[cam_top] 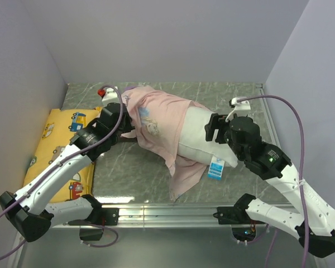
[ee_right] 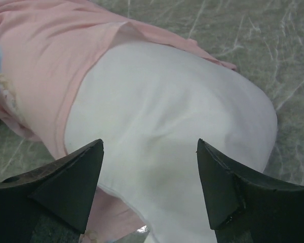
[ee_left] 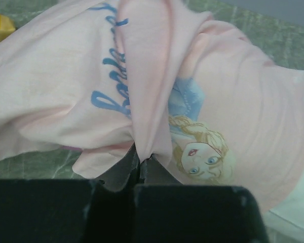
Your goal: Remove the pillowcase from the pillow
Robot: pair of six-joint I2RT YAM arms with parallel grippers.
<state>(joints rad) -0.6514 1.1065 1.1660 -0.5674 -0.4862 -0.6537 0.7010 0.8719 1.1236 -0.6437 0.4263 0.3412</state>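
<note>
The pink pillowcase [cam_top: 156, 120] lies right side out across the middle of the table, its pale side and the princess print [ee_left: 200, 152] showing. It still covers the left part of the white pillow [cam_top: 198, 134], whose right end and blue-and-white tag [cam_top: 215, 168] stick out. My left gripper [cam_top: 124, 124] is shut on a bunched fold of the pillowcase [ee_left: 147, 101] at its left end. My right gripper [cam_top: 212, 129] is open, its fingers [ee_right: 76, 177] spread just above the bare white pillow [ee_right: 167, 131] near its right end.
A yellow cushion [cam_top: 58, 151] with cartoon vehicles lies along the left wall under the left arm. The table is grey-green marble pattern [cam_top: 134, 173], walled at back and sides. A loose pillowcase flap [cam_top: 184, 178] trails toward the front edge.
</note>
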